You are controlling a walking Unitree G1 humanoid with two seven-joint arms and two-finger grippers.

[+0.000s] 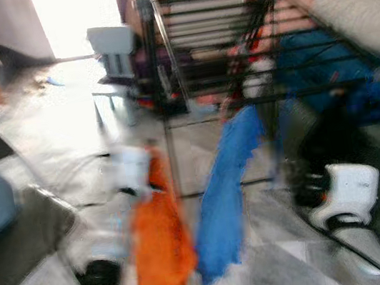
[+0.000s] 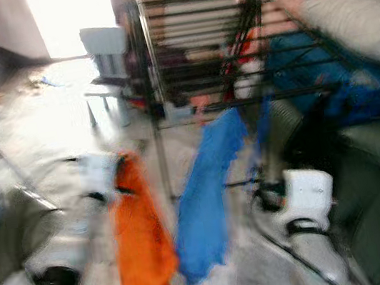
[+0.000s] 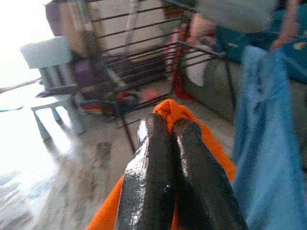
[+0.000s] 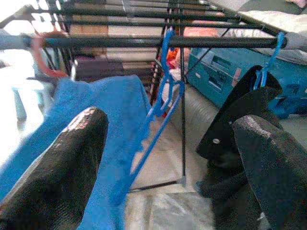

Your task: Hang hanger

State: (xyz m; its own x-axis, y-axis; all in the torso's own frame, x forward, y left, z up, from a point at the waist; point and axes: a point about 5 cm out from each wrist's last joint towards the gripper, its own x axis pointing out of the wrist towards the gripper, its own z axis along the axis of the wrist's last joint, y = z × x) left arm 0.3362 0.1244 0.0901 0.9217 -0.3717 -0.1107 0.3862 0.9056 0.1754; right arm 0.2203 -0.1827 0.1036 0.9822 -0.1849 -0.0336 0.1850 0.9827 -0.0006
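Drying rack: black metal rack (image 1: 233, 49) stands on the floor ahead of the robot, horizontal bars across its top; head views are blurred
Blue hanger: blue plastic hanger (image 4: 160, 110) hooked over the rack's front bar, tilted, its lower end running down beside the blue cloth
Blue cloth: blue cloth (image 1: 224, 195) hangs from the rack's front bar down toward the floor, just beside the orange cloth
Orange cloth: orange cloth (image 1: 160, 237) hangs below the left gripper, to the left of the blue cloth
Left gripper: left gripper (image 3: 165, 129) is low and left of the rack, fingers pressed together with the orange cloth bunched at their tips and spreading beneath them
Right gripper: right gripper (image 4: 172, 158) faces the rack's front bar and the blue hanger, its two black fingers wide apart with nothing between them; the hanger lies beyond the fingertips, not touching them
Second hook: a second blue hook (image 4: 274, 52) sits on the same bar farther along, with a dark garment (image 4: 235, 120) hanging under it
Red hook: a red hook (image 4: 44, 60) curls over the bar near its other end
Chair: a pale blue small chair (image 1: 111, 64) stands on the floor left of the rack, well apart from both grippers
Floor: grey tiled floor (image 1: 60, 141), bright glare from the doorway behind
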